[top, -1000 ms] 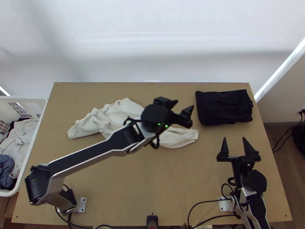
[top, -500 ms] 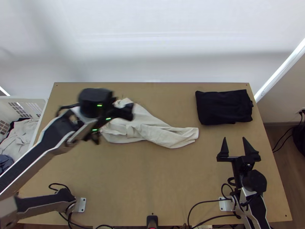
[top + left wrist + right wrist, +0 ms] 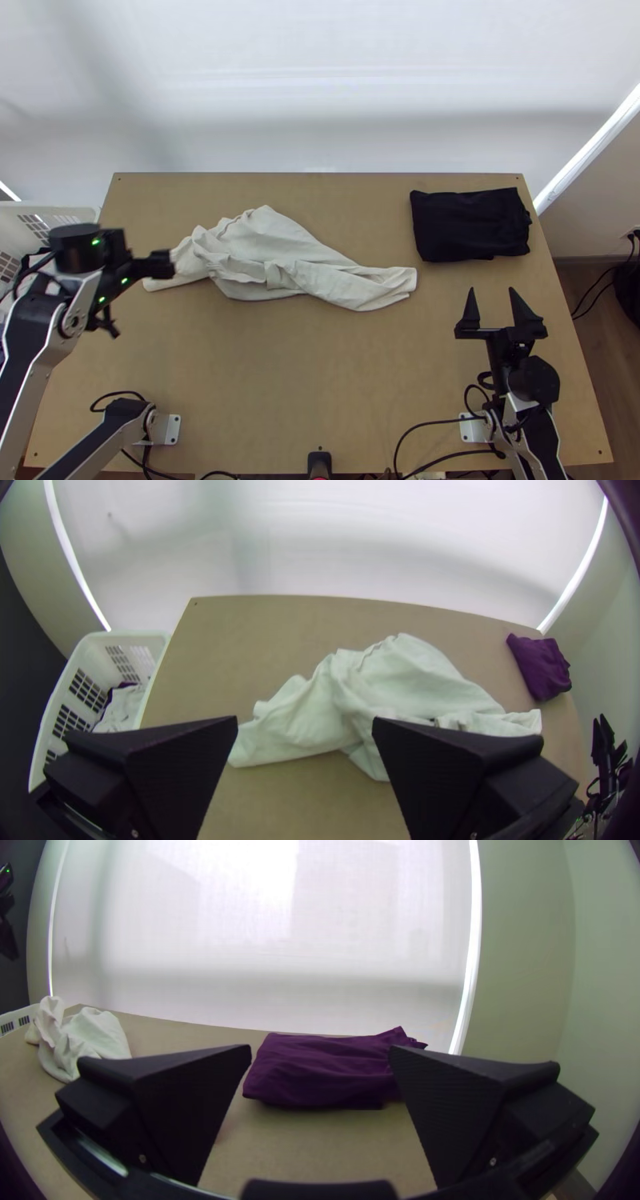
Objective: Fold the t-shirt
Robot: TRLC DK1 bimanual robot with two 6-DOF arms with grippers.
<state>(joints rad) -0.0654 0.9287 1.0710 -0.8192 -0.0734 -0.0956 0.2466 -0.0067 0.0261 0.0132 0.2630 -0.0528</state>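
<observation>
A white blind (image 3: 320, 96) backs the wooden surface (image 3: 320, 376); the landmark for all positions is the white basket (image 3: 130, 640) at the surface's left side. The t-shirt (image 3: 296, 256), pale and rumpled, lies to the right of the basket, its twisted narrow end pointing away from it. A dark folded bundle (image 3: 470, 226) lies well to the right of the basket, beyond that end. My left hand (image 3: 305, 721) is between the basket and the bulk of the t-shirt, fingers apart with nothing gripped. My right hand (image 3: 491, 290) is far to the basket's right, its fingers also apart and unloaded.

Step in hand: I judge this to be preparation, since the cloth is too bunched to fold. The next move calls for me to take a free edge and spread the body flat, probably with both hands, before making any crease.

Comparison of views: the top view gives me most of the t-shirt's outline, where a finger crosses part of it in the left wrist view. The left wrist view makes plain the left hand's wide gap, blurred from above, and exposes the garments (image 3: 123, 710) inside the basket, largely masked from above by the left arm (image 3: 32, 344).
</observation>
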